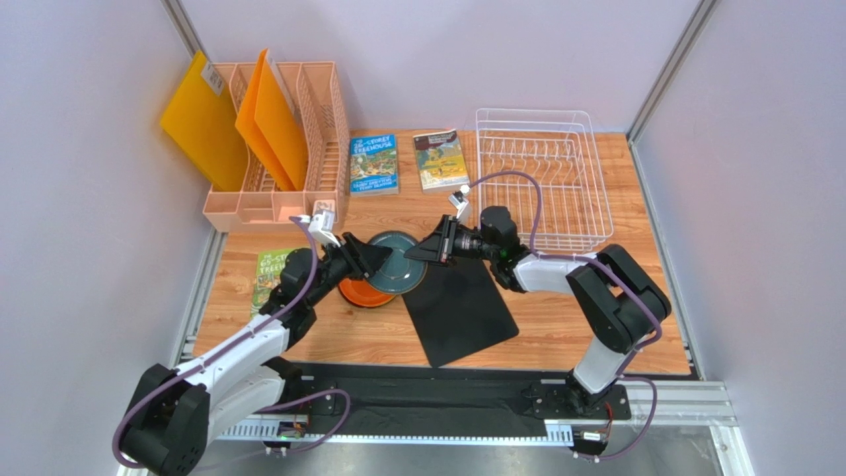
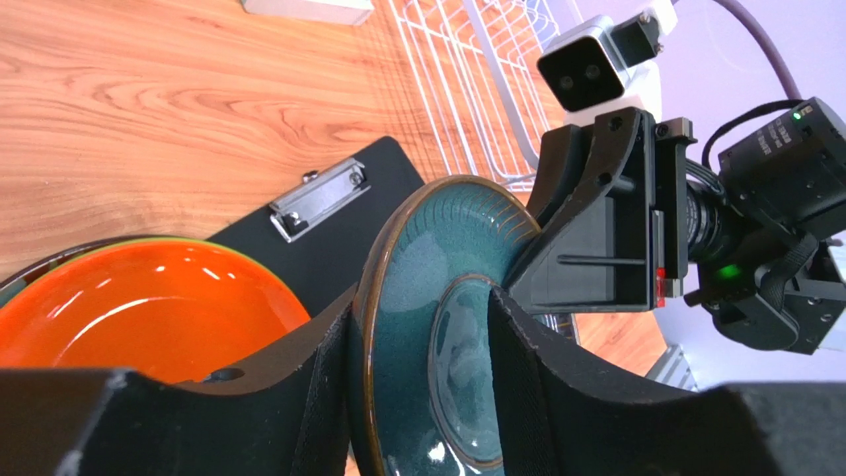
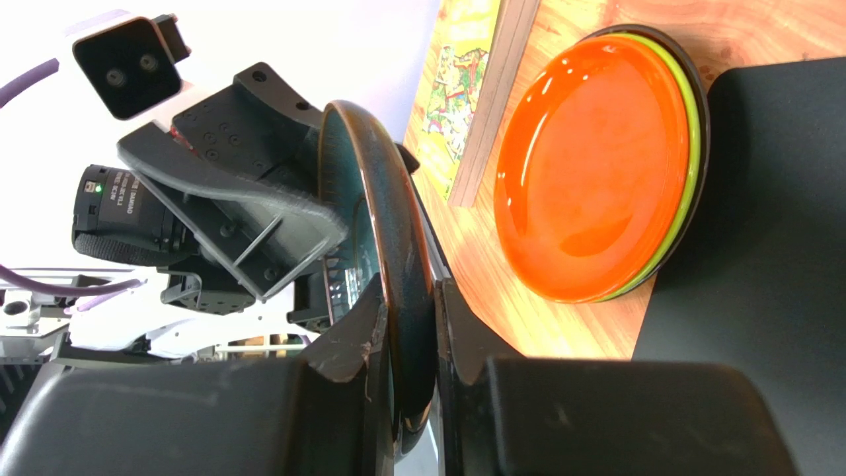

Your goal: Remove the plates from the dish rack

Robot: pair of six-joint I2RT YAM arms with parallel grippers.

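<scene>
Top view: dish rack (image 1: 541, 178) at the back right of the table (image 1: 586, 327), well apart from all plates. Both arms meet over table centre at the teal-grey plate (image 1: 400, 263), which is held roughly flat in the air. The left gripper (image 1: 375, 260) is at its left rim and the right gripper (image 1: 429, 253) on its right rim. The stack just below shows here only as an orange plate (image 1: 359, 294).

Right wrist view adds the stack detail: orange plate (image 3: 586, 169) on top, lime green plate (image 3: 688, 149) rim beneath it, and a dark-rimmed plate (image 3: 705, 119) at the bottom, its pattern not visible. The stack rests on the wood, overlapping the clipboard (image 3: 765, 248) edge. Right gripper (image 3: 407, 357): fingers pinched tight on the teal-grey rim (image 3: 397, 238).

Left wrist view adds the clipboard's metal clip (image 2: 318, 198) and the rack wires (image 2: 467, 69) behind. Left gripper (image 2: 422, 367): fingers lie on either side of the teal-grey plate (image 2: 437, 248), closing on it. The right gripper (image 2: 541, 233) is seen gripping the far rim.

Counts:
- Plates: 4 (1 held by the right gripper, 3 stacked).
- Rack: 1.
- Clipboard: 1.
- Books (image 1: 374, 164): 3 (2 at the back, 1 at the left).
- Peach organiser (image 1: 283, 188): 1.
</scene>
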